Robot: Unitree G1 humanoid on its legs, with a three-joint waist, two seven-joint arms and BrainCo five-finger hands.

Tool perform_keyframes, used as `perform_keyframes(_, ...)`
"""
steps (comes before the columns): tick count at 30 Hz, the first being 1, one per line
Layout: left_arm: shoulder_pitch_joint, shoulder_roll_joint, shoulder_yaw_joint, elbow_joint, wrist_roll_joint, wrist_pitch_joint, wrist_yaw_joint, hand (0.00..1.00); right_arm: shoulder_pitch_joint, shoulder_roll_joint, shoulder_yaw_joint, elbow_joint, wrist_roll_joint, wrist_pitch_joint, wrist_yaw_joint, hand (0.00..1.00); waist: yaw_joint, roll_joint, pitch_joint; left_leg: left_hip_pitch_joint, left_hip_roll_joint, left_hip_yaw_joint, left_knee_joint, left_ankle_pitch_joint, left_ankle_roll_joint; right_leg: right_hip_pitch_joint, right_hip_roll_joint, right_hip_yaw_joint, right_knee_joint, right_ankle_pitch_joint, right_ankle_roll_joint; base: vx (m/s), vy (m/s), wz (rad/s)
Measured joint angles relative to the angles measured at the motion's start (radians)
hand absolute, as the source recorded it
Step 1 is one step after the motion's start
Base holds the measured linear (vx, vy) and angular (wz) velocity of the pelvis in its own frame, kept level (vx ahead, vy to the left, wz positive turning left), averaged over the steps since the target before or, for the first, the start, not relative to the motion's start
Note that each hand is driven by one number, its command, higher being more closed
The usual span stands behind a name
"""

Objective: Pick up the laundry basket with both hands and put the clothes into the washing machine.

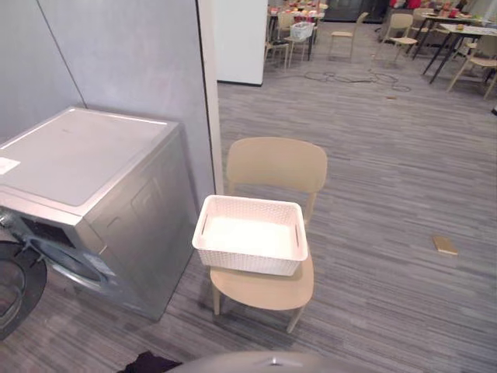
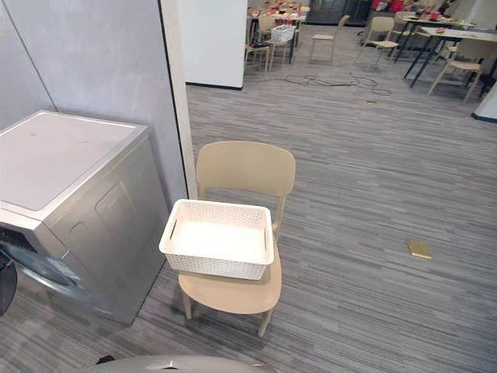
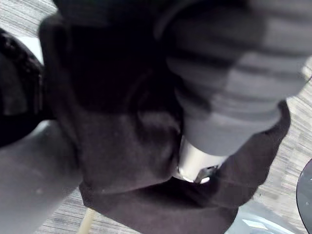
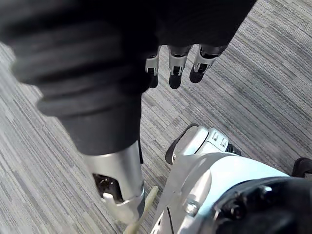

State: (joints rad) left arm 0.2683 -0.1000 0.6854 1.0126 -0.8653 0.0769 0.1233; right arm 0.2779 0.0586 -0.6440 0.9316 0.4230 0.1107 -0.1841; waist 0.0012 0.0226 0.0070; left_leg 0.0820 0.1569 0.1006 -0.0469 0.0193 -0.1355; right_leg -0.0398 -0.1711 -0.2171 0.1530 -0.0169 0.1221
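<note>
A white woven laundry basket (image 1: 248,264) rests on the seat of a beige chair (image 1: 276,163) in the middle of the eye views. Its inside looks plain white, and I cannot make out separate clothes. To the left stands a silver washing machine (image 1: 93,194), its dark round door (image 1: 15,287) swung open at the lower left. My right hand (image 4: 173,68) hangs over the carpet in the right wrist view, fingers straight and holding nothing. My left hand (image 3: 224,83) is gripping dark clothing in the left wrist view.
A grey partition wall (image 1: 132,54) stands behind the machine and chair. A small flat tan object (image 1: 445,245) lies on the carpet to the right. Tables and chairs (image 1: 466,39) and loose cables (image 1: 349,78) are far back. Open carpet lies right of the chair.
</note>
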Motion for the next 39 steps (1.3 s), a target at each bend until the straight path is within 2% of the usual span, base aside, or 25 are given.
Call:
perform_keyframes(2,-0.023,0.003,0.001,0.001,0.004,0.003,-0.002,1.0,-0.037,-0.021,0.031,-0.001,-0.011,0.001,-0.001,0.0,0.005,-0.002,0.038,-0.065,-0.01,-0.047,0.087,-0.021,0.005,-0.024,-0.027,-0.036,0.065,-0.035,0.003,-0.05,-0.016,0.7)
perform_keyframes(5,-0.086,0.002,0.0,-0.002,0.004,0.002,-0.001,1.0,-0.117,-0.067,0.128,-0.035,-0.071,0.0,-0.006,0.0,0.018,-0.006,0.105,-0.191,-0.053,-0.133,0.169,-0.019,0.016,-0.115,-0.101,-0.106,0.221,-0.107,0.004,-0.12,-0.036,0.88)
perform_keyframes(7,-0.099,0.001,0.0,-0.001,0.004,0.0,0.002,1.0,-0.169,-0.07,0.135,-0.059,-0.076,-0.005,-0.01,0.0,0.018,0.001,0.114,-0.237,-0.059,-0.113,0.132,-0.028,0.069,-0.157,-0.136,-0.147,0.256,-0.11,-0.009,-0.08,-0.025,0.94)
perform_keyframes(8,-0.118,0.009,0.003,-0.004,0.004,-0.005,0.004,1.0,-0.206,-0.059,0.141,-0.064,-0.076,-0.012,-0.014,0.0,0.013,-0.029,0.129,-0.268,-0.039,0.011,0.206,-0.054,0.099,-0.162,-0.194,-0.198,0.249,-0.092,-0.012,-0.01,-0.009,1.08)
perform_keyframes(11,-0.115,0.002,0.006,0.002,0.005,-0.012,0.006,1.0,-0.225,-0.069,0.136,-0.073,-0.076,-0.023,-0.015,0.0,0.013,-0.002,0.131,-0.261,0.026,0.098,0.36,-0.069,0.102,-0.122,-0.226,-0.278,0.262,-0.087,-0.013,0.01,0.033,0.92)
perform_keyframes(13,-0.105,0.012,-0.012,0.003,0.007,-0.018,0.005,1.0,-0.224,-0.073,0.122,-0.051,-0.076,-0.036,-0.015,0.0,-0.01,-0.006,0.134,-0.223,0.08,0.119,0.39,-0.125,0.102,-0.064,-0.286,-0.351,0.292,-0.082,-0.004,-0.03,0.217,1.25)
perform_keyframes(14,-0.106,0.016,-0.019,0.003,0.007,-0.018,0.005,1.0,-0.224,-0.077,0.117,-0.038,-0.077,-0.038,-0.015,0.0,-0.01,-0.01,0.135,-0.227,0.089,0.125,0.404,-0.141,0.094,-0.06,-0.306,-0.359,0.299,-0.076,0.005,-0.03,0.35,1.03)
perform_keyframes(15,-0.11,0.019,-0.02,0.003,0.007,-0.019,0.005,1.0,-0.226,-0.086,0.108,-0.01,-0.078,-0.038,-0.014,0.0,-0.009,-0.011,0.135,-0.258,0.107,0.141,0.437,-0.177,0.057,-0.06,-0.339,-0.376,0.307,-0.057,0.038,-0.02,0.343,0.72)
perform_keyframes(16,-0.125,0.026,-0.022,0.013,0.008,-0.019,0.006,1.0,-0.238,-0.086,0.085,0.019,-0.078,-0.038,-0.013,0.0,-0.003,-0.027,0.145,-0.274,0.068,0.152,0.468,-0.203,0.021,-0.056,-0.37,-0.38,0.302,-0.032,0.054,0.0,0.278,0.59)
perform_keyframes(17,-0.128,0.043,-0.027,0.018,0.008,-0.021,0.007,1.0,-0.244,-0.075,0.073,0.035,-0.078,-0.035,-0.013,0.0,0.0,-0.036,0.152,-0.275,0.045,0.147,0.464,-0.203,0.023,-0.046,-0.378,-0.38,0.278,-0.017,0.044,0.0,0.318,0.56)
perform_keyframes(18,-0.126,0.078,-0.061,0.026,0.02,-0.023,0.01,1.0,-0.24,-0.058,0.067,0.069,-0.076,-0.019,-0.013,0.0,-0.005,-0.05,0.151,-0.29,0.019,0.126,0.459,-0.202,0.023,-0.016,-0.361,-0.375,0.212,0.021,0.027,-0.01,0.334,0.64)
perform_keyframes(19,-0.133,0.102,-0.083,0.029,0.036,-0.025,0.012,1.0,-0.234,-0.053,0.057,0.101,-0.076,-0.017,-0.014,0.0,-0.007,-0.067,0.146,-0.316,0.001,0.102,0.483,-0.219,0.024,0.024,-0.351,-0.379,0.138,0.099,0.036,-0.03,0.326,0.72)
perform_keyframes(21,-0.149,0.12,-0.123,0.03,0.058,-0.024,0.016,1.0,-0.232,-0.062,0.033,0.116,-0.073,-0.019,-0.019,0.0,-0.009,-0.06,0.151,-0.387,-0.008,0.059,0.598,-0.282,0.043,0.055,-0.344,-0.383,0.113,0.16,0.036,-0.05,0.317,0.61)
perform_keyframes(22,-0.154,0.119,-0.151,0.032,0.076,-0.024,0.017,1.0,-0.232,-0.073,0.032,0.129,-0.068,-0.019,-0.023,0.0,-0.001,-0.042,0.164,-0.406,-0.02,0.045,0.654,-0.319,0.055,0.061,-0.357,-0.374,0.114,0.194,0.032,-0.06,0.363,0.39)
perform_keyframes(23,-0.154,0.119,-0.16,0.034,0.084,-0.024,0.016,1.0,-0.231,-0.075,0.033,0.131,-0.065,-0.019,-0.024,0.0,0.001,-0.045,0.162,-0.408,-0.035,0.04,0.665,-0.328,0.066,0.063,-0.367,-0.366,0.117,0.219,0.03,-0.04,0.361,0.27)
perform_keyframes(25,-0.153,0.118,-0.184,0.041,0.1,-0.024,0.015,1.0,-0.231,-0.075,0.031,0.133,-0.054,-0.02,-0.025,0.0,-0.003,-0.043,0.164,-0.389,-0.08,0.038,0.647,-0.334,0.1,0.05,-0.398,-0.315,0.149,0.311,-0.075,-0.01,0.276,0.33)
perform_keyframes(26,-0.151,0.121,-0.2,0.042,0.124,-0.024,0.015,1.0,-0.231,-0.073,0.02,0.126,-0.053,-0.021,-0.025,0.0,-0.008,-0.039,0.17,-0.354,-0.102,0.033,0.605,-0.319,0.122,0.003,-0.394,-0.208,0.239,0.298,-0.169,0.04,0.223,0.37)
perform_keyframes(27,-0.147,0.125,-0.212,0.046,0.144,-0.024,0.014,1.0,-0.232,-0.065,0.01,0.124,-0.044,-0.024,-0.026,0.0,-0.012,-0.037,0.173,-0.306,-0.118,0.021,0.545,-0.291,0.143,-0.037,-0.332,-0.081,0.378,0.171,-0.137,0.08,0.23,0.46)
perform_keyframes(28,-0.142,0.135,-0.216,0.05,0.161,-0.021,0.013,1.0,-0.229,-0.055,0.008,0.124,-0.035,-0.026,-0.025,0.0,-0.019,-0.038,0.174,-0.267,-0.129,0.007,0.487,-0.265,0.158,-0.054,-0.261,-0.022,0.474,0.071,-0.126,0.08,0.174,0.48)
perform_keyframes(29,-0.143,0.141,-0.213,0.047,0.175,-0.021,0.005,1.0,-0.217,-0.031,-0.004,0.115,-0.034,-0.028,-0.022,0.0,-0.026,-0.039,0.174,-0.218,-0.141,-0.004,0.416,-0.237,0.17,-0.081,-0.166,0.01,0.578,-0.039,-0.123,0.07,0.111,0.39)
perform_keyframes(32,-0.149,0.112,-0.186,0.044,0.203,-0.012,-0.007,1.0,-0.174,-0.002,-0.008,0.052,-0.026,-0.028,-0.01,0.0,-0.037,-0.034,0.185,-0.147,-0.15,0.028,0.322,-0.225,0.184,-0.176,0.008,-0.053,0.687,-0.191,-0.135,0.08,0.003,0.15)
perform_keyframes(35,-0.188,0.091,-0.166,0.036,0.213,-0.002,-0.016,1.0,-0.166,0.015,-0.02,0.019,-0.024,-0.028,-0.001,0.0,-0.042,-0.033,0.201,-0.132,-0.144,0.041,0.27,-0.221,0.191,-0.254,0.062,-0.137,0.578,-0.227,-0.119,0.11,-0.073,0.13)
perform_keyframes(36,-0.226,0.091,-0.163,0.035,0.227,0.0,-0.024,1.0,-0.17,0.024,-0.043,0.025,-0.022,-0.025,0.001,0.0,-0.041,-0.033,0.201,-0.117,-0.137,0.041,0.202,-0.22,0.193,-0.276,0.079,-0.167,0.42,-0.203,-0.077,0.14,-0.111,0.36)
perform_keyframes(38,-0.267,0.087,-0.155,0.035,0.24,0.0,-0.03,1.0,-0.172,0.024,-0.053,0.033,-0.025,-0.022,0.001,0.0,-0.047,-0.032,0.202,-0.074,-0.135,0.034,0.099,-0.22,0.192,-0.269,0.085,-0.151,0.258,-0.149,-0.054,0.26,-0.166,0.76)
perform_keyframes(39,-0.286,0.077,-0.155,0.033,0.242,0.0,-0.038,1.0,-0.161,0.024,-0.051,0.038,-0.032,-0.02,0.001,0.0,-0.065,-0.04,0.207,-0.043,-0.134,0.017,0.071,-0.211,0.176,-0.228,0.074,-0.104,0.171,-0.119,-0.063,0.42,-0.308,1.36)
